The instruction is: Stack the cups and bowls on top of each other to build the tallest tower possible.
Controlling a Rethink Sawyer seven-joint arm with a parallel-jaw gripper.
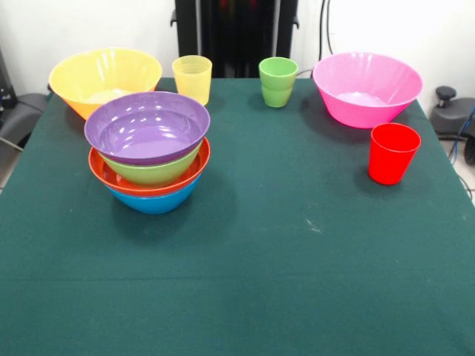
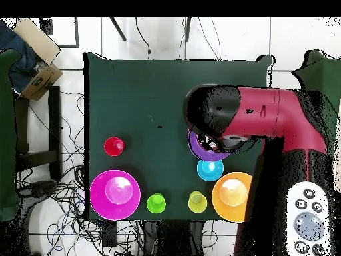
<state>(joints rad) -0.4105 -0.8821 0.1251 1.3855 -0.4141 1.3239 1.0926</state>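
Front view: a tower (image 1: 151, 152) of four nested glossy plastic bowls, purple on top, stands just before the loose yellow-orange bowl (image 1: 105, 78), leaving the pink bowl (image 1: 367, 87) and three cups unstacked on the green bench (image 1: 297, 245); overhead, the red arm (image 2: 266, 120) covers that tower, claw state untellable.

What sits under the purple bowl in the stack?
Under the purple bowl: green bowl, red-orange bowl, blue bowl, nested. Their insides are covered, so anything inside cannot be seen.
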